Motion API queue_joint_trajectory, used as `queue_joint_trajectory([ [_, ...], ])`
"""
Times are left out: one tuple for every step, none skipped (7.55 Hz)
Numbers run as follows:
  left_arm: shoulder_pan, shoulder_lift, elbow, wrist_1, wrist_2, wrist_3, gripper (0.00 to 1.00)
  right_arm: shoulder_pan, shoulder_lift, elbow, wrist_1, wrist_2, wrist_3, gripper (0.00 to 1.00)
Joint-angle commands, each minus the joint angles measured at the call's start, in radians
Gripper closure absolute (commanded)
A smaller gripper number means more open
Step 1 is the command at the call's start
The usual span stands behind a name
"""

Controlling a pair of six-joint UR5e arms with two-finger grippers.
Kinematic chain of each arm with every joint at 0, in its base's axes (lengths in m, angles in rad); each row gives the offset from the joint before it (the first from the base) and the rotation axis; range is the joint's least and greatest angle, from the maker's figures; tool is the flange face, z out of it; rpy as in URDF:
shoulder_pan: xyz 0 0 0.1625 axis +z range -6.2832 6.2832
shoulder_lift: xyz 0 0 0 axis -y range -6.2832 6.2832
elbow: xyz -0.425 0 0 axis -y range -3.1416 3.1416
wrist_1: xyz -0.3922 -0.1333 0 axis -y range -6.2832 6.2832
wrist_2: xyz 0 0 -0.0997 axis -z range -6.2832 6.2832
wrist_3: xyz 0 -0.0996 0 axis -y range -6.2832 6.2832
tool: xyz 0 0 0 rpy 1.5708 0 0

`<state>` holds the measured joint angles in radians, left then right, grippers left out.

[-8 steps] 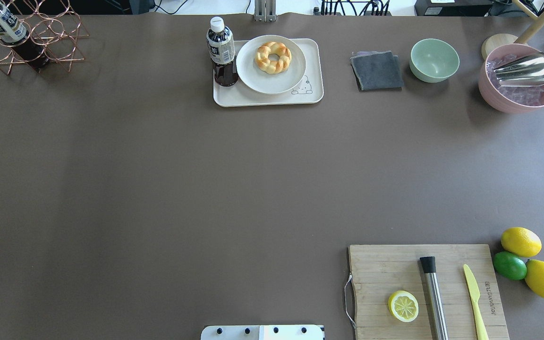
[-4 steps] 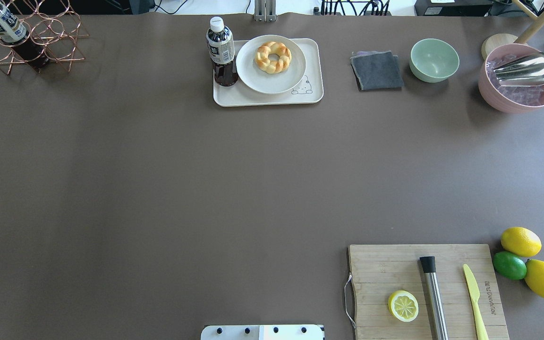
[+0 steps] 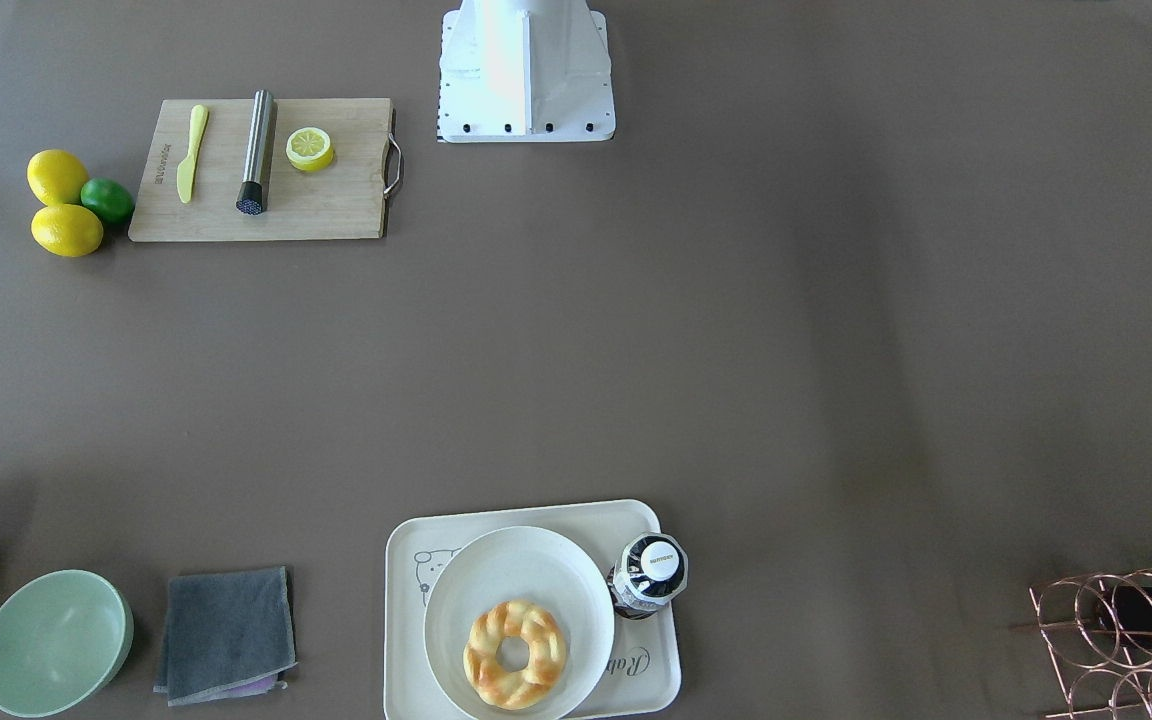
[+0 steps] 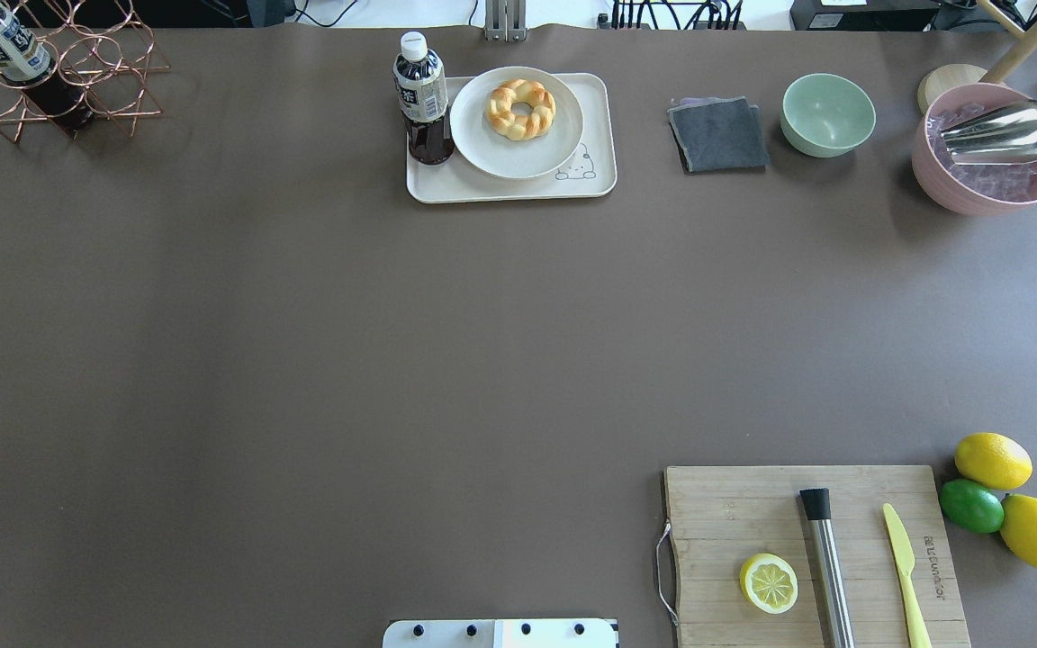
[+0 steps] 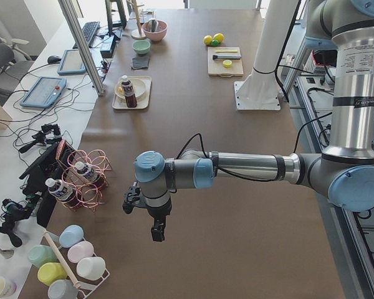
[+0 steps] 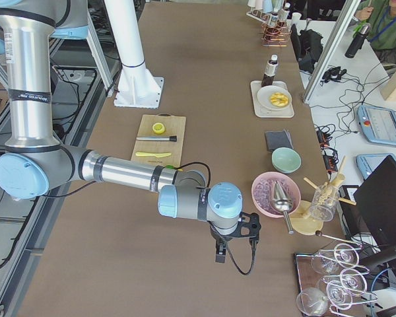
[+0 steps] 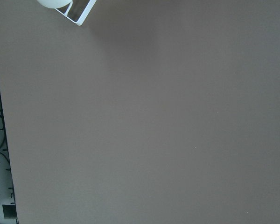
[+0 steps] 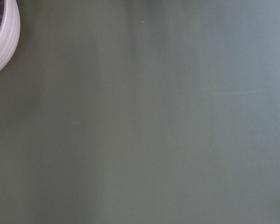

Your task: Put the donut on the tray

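The donut is a golden twisted ring. It lies in a round white shallow bowl that stands on the cream tray at the far middle of the table. In the front-facing view the donut is in the bowl on the tray. My left gripper shows only in the left side view, far from the tray, and I cannot tell whether it is open. My right gripper shows only in the right side view, near a pink bowl, and its state is unclear too.
A dark drink bottle stands on the tray's left end. A grey cloth, green bowl and pink bowl with scoop lie to the right. A cutting board with lemon half, lemons and copper rack stand around.
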<state>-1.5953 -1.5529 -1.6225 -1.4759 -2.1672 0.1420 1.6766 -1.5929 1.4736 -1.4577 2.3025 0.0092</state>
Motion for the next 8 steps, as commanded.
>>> queue_joint_trajectory([
  [0.0,0.002,-0.005,0.0,0.007,-0.002,0.02,0.0,-0.001,0.001,0.002,0.0,0.0,0.0],
  [-0.002,0.002,-0.005,0.0,0.004,-0.002,0.02,0.0,-0.001,0.001,0.005,0.0,0.0,0.0],
  [0.0,0.001,-0.005,0.0,0.004,-0.002,0.02,-0.002,-0.001,0.001,0.005,0.0,0.0,0.0],
  [-0.002,0.002,-0.007,0.0,0.004,-0.002,0.02,0.0,-0.001,-0.001,0.006,-0.002,0.0,0.0],
  [-0.002,0.002,-0.005,0.0,0.004,-0.002,0.02,-0.002,-0.001,-0.002,0.008,-0.003,0.0,0.0],
  [-0.002,0.002,-0.008,0.0,0.004,-0.002,0.02,0.0,-0.001,-0.004,0.008,-0.006,0.0,0.0],
  [-0.002,0.002,-0.01,0.0,0.004,-0.001,0.02,0.0,-0.001,-0.004,0.008,-0.018,0.0,0.0],
  [-0.002,0.001,-0.011,-0.001,0.006,-0.001,0.02,-0.002,0.001,-0.003,0.008,-0.021,-0.002,0.0],
])
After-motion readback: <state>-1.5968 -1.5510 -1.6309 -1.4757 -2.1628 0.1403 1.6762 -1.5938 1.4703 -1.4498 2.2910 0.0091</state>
